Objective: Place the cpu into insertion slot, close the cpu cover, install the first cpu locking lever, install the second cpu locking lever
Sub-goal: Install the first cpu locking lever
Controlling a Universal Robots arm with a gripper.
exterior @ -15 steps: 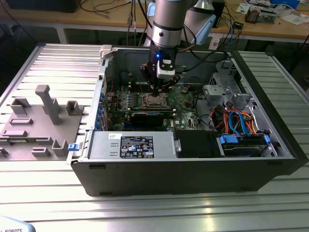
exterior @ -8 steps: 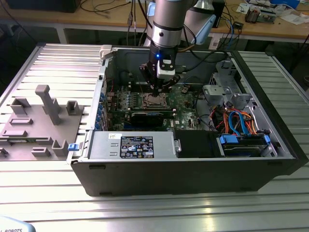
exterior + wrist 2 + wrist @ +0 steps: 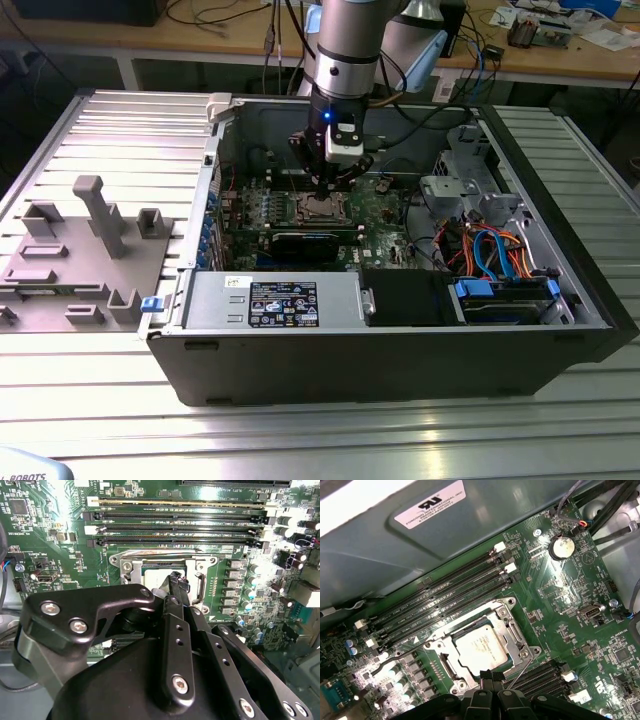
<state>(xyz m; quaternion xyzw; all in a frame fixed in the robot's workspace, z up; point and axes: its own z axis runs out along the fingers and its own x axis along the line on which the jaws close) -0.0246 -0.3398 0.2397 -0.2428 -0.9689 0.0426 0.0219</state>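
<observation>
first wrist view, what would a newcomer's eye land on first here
The silver-topped cpu catches the light, framed by the shiny cpu cover against the green motherboard. The black tool hangs right at the cover's edge. In the exterior view, the arm reaches down into an open computer case on a slatted metal table.

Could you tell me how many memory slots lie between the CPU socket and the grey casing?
4 long black memory slots, parallel: one nearest the grey metal casing, two between, one beside the silvery socket. None seems hidden.
</observation>
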